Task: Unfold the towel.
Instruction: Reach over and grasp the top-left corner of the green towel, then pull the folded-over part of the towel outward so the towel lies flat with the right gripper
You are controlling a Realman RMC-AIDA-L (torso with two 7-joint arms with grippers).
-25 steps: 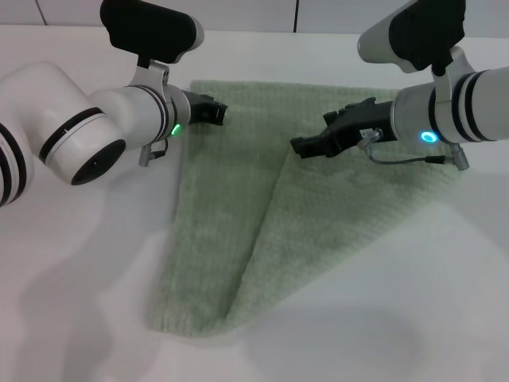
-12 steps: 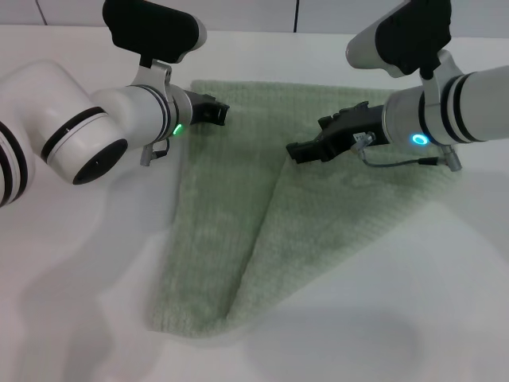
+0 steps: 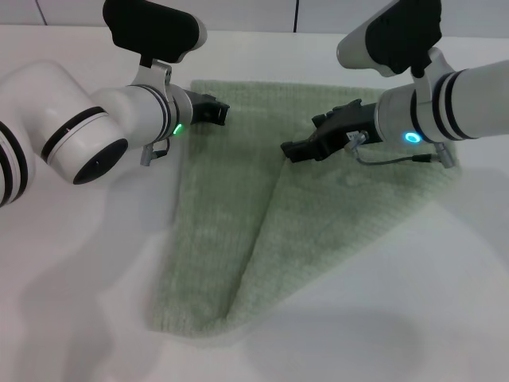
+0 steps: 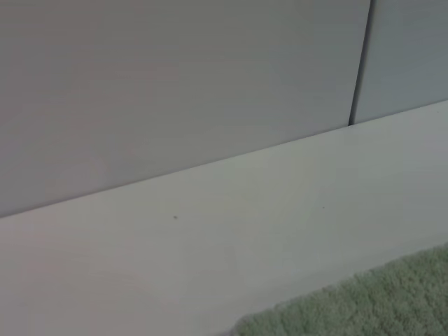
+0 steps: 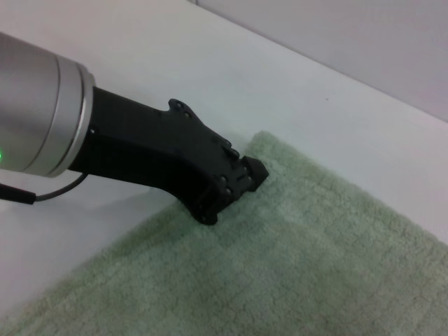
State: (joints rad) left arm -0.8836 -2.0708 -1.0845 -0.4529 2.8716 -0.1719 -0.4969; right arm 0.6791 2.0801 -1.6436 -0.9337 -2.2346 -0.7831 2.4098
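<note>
The pale sage-green towel (image 3: 231,223) lies on the white table, folded along a diagonal, with its right part lying over the middle as a triangular flap (image 3: 350,207). My left gripper (image 3: 216,112) is at the towel's far left corner, low on the cloth. The right wrist view shows it (image 5: 234,187) resting on the towel (image 5: 315,266) by its edge. My right gripper (image 3: 291,150) is just above the flap's upper tip near the towel's middle. The left wrist view shows only a bit of towel (image 4: 364,308).
The white table (image 3: 79,302) runs on to the left, right and front of the towel. A grey wall (image 4: 175,84) with a dark seam stands behind the table's far edge. A grey cable (image 3: 390,159) hangs under my right wrist.
My right gripper has moved a little to the left over the flap's tip. The left arm and the towel have not visibly moved.
</note>
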